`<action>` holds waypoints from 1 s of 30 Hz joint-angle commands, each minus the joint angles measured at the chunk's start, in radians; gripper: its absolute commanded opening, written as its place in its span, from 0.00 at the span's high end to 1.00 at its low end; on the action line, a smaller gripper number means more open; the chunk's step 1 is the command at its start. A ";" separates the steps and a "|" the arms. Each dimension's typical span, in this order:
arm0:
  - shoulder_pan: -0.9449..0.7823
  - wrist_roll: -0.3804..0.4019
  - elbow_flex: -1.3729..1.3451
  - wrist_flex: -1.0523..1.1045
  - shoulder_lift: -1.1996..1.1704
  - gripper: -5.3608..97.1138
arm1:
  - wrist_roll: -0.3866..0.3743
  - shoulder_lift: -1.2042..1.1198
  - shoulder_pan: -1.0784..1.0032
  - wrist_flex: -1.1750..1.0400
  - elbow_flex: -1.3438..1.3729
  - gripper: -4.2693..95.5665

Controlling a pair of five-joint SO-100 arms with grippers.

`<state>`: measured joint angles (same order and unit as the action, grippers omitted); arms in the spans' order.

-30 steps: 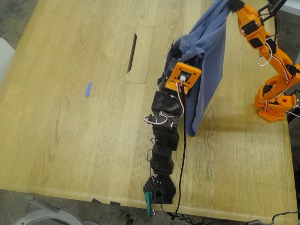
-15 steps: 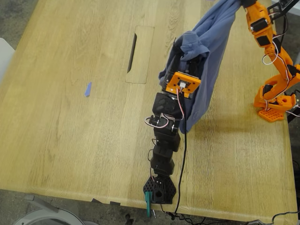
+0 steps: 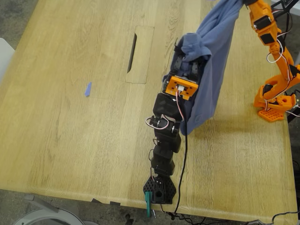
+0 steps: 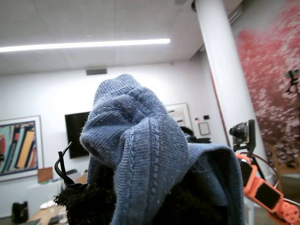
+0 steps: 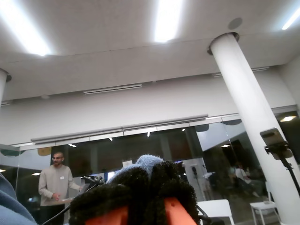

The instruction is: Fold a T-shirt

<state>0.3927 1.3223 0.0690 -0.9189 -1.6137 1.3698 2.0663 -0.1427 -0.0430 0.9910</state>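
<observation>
The slate-blue T-shirt (image 3: pixel 213 70) hangs in the air, stretched between both arms, its lower hem close above the table (image 3: pixel 70 131). My first gripper (image 3: pixel 190 52), on the black arm, is shut on a bunched fold of the T-shirt (image 4: pixel 140 154), which covers its jaws. My second gripper (image 3: pixel 242 3), on the orange arm at the top edge of the exterior view, is shut on another part of the shirt. Only a small blue tuft (image 5: pixel 147 163) shows between its black padded fingers (image 5: pixel 140 187). No chest print is visible.
A small blue scrap (image 3: pixel 87 89) lies on the table at the exterior view's left. A dark slot (image 3: pixel 132 52) runs along a hatch panel. The orange arm's base (image 3: pixel 273 107) stands at that view's right edge, the black arm's base (image 3: pixel 159 188) near the front edge.
The orange arm has swung up and toward the exterior view's right, pulling the shirt tauter. The black arm's wrist has shifted slightly toward its own base, still holding the cloth.
</observation>
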 commanded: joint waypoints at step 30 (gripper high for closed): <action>0.561 0.140 -0.028 -0.212 -0.201 0.95 | -0.005 0.095 0.233 -0.701 -0.460 0.96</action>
<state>0.9020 1.4435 0.0337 -1.1275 -1.6966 1.3698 2.1399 0.0675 -0.7378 0.5614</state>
